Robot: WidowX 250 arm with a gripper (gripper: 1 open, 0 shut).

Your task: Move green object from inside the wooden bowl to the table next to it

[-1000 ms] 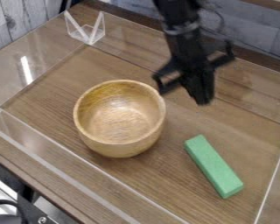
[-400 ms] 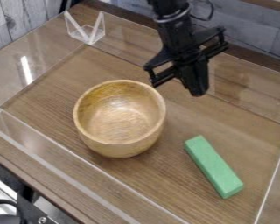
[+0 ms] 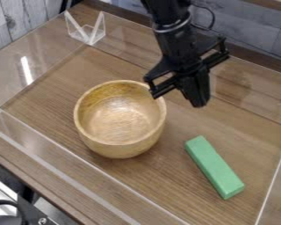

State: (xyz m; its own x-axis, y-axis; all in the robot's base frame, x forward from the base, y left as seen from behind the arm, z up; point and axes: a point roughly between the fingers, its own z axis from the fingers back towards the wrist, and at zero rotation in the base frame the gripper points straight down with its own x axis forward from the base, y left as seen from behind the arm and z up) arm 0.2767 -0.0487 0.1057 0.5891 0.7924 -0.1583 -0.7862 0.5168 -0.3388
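Note:
The green object [image 3: 214, 165] lies flat on the table [image 3: 242, 123] to the right of the wooden bowl [image 3: 119, 118], a short gap from its rim. The bowl stands upright and holds nothing. My gripper [image 3: 198, 98] hangs above the table just right of the bowl's far rim, pointing steeply down. Its dark fingers are shut with nothing between them. It is well above and behind the green object, not touching it.
Clear acrylic walls [image 3: 25, 70] ring the tabletop. A clear angled bracket [image 3: 87, 29] stands at the back left corner. The right wall [image 3: 277, 176] runs close to the green block's near end.
The gripper has shifted a little to the left and toward the bowl's rim, staying shut. The green object and bowl have not moved.

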